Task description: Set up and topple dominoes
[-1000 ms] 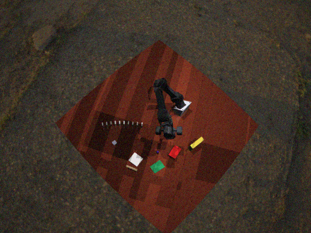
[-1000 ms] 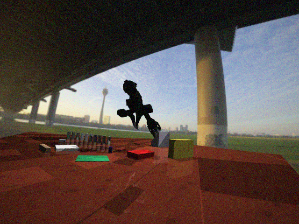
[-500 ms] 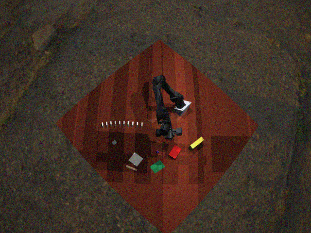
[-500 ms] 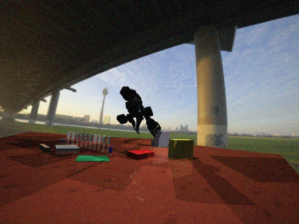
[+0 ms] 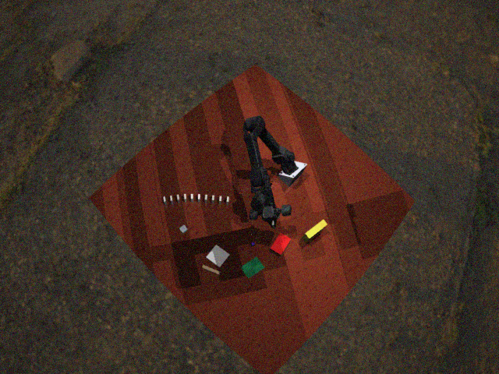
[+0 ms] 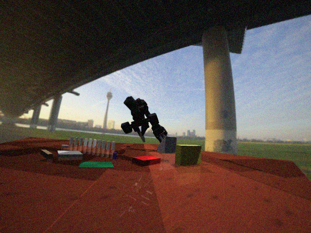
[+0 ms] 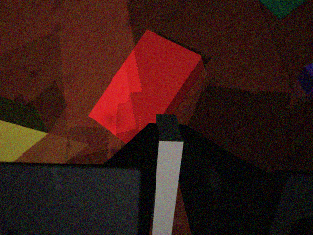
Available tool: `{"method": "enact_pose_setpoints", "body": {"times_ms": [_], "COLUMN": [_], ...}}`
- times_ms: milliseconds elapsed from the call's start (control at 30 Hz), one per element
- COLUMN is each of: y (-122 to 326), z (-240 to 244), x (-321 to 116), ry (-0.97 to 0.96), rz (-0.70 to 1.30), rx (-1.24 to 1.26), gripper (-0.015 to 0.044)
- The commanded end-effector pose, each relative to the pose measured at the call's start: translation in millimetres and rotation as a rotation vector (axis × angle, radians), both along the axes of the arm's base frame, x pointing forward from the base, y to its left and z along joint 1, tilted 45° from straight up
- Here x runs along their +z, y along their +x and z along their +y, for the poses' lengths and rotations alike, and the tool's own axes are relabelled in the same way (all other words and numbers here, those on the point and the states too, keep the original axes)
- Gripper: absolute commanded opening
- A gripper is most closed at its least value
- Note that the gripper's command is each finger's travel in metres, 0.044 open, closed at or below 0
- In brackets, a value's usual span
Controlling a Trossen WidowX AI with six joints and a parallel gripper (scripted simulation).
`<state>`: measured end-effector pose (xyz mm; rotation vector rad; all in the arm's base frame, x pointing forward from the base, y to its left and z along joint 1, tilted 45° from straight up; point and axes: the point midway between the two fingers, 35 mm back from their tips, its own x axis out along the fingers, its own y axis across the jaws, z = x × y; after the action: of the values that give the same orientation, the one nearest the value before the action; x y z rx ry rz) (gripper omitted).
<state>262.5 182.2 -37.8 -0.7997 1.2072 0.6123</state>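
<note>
Spanning outdoor ground beneath a bridge, a reddish-brown surface (image 5: 281, 314) (image 6: 120, 200) (image 7: 29, 29).

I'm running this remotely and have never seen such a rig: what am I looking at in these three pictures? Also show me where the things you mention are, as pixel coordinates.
One black jointed arm (image 5: 253, 150) (image 6: 139, 108) ends in a two-fingered hand (image 5: 274, 224) (image 6: 144, 141) (image 7: 165, 133). The top picture looks down, the exterior one from the side, the wrist one past the fingers. A row of upright dominoes (image 5: 198, 197) (image 6: 94, 145) stands on the red surface, with a red block (image 5: 280, 244) (image 6: 146, 159) (image 7: 147, 83), a yellow one (image 5: 316, 228) (image 6: 187, 155) (image 7: 17, 142) and others. The hand grips a pale domino (image 7: 167, 188).
</note>
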Motion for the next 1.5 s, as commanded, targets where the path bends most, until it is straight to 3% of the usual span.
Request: {"method": "enact_pose_setpoints", "body": {"times_ms": [0,1467], "y": [1.4,-21.9], "z": [0.6,-27.4], "x": [2.6,55.1], "ry": [0.069,0.462], "rz": [-0.041,-0.61], "rx": [0.033,0.402], "gripper": [0.0025,0.0025]}}
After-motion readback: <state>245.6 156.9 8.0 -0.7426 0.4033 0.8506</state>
